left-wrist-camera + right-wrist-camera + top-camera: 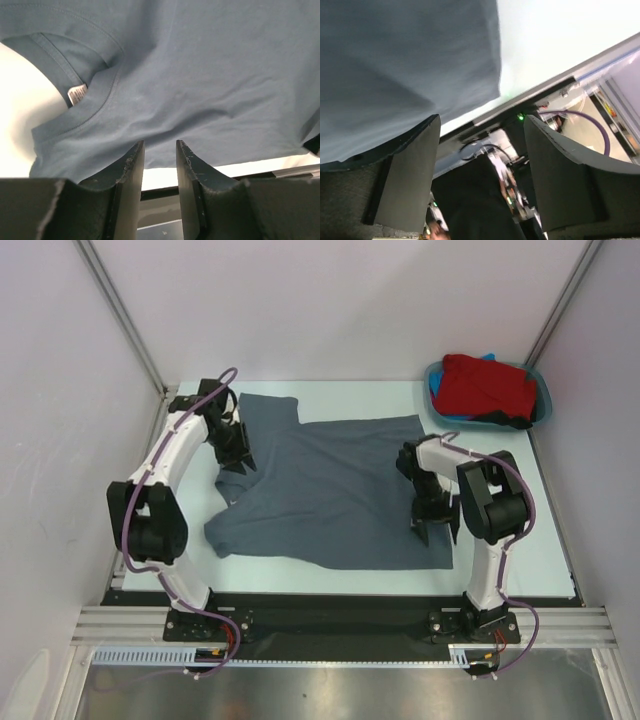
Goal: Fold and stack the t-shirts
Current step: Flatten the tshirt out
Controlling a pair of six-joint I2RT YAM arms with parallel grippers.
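Observation:
A dark slate-grey t-shirt (330,490) lies spread on the table, its collar end to the left. My left gripper (238,462) hovers over the collar end. In the left wrist view that gripper (159,145) stands open by a narrow gap with nothing between its fingers; the shirt (200,80) and its collar label (77,94) lie just beyond the tips. My right gripper (435,533) is at the shirt's near right corner. It stands wide open and empty (481,120), with the shirt's edge (410,65) beside one finger. A red t-shirt (487,385) lies bunched in the tub.
The teal tub (543,392) stands at the back right corner, with bits of blue cloth (488,358) and black cloth (515,422) under the red shirt. Bare pale table (520,540) shows right of the grey shirt. White walls and metal posts close in both sides.

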